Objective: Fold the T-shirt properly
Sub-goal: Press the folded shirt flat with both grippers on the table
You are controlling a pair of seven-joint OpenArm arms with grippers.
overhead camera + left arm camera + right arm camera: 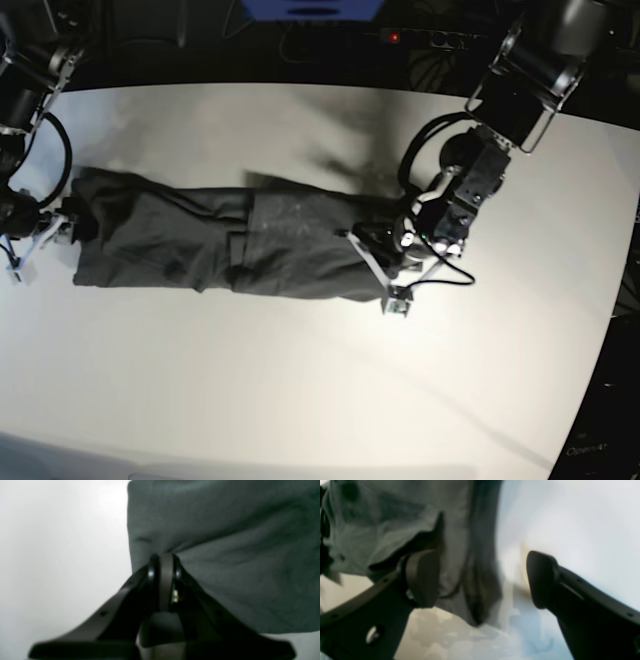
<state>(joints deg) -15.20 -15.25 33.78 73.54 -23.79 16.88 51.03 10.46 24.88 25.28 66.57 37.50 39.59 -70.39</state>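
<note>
T-shirt [240,245] lies long across the table [300,400], 9 to 3 o'clock. I see left fingers [163,565] clenched on its 3 o'clock end; right fingers [540,580] spread wide, 9 o'clock end.

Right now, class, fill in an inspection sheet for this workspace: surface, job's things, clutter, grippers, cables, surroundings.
Surface: white table, bare around the cloth.
Job's things: dark grey T-shirt, lying as a long wrinkled band.
Clutter: nothing seen.
Grippers: left gripper shut on the T-shirt's edge; right gripper open, both fingers above the cloth.
Cables: black cable looping at the right arm; another by the left wrist.
Surroundings: dark background, blue object at top.
</note>
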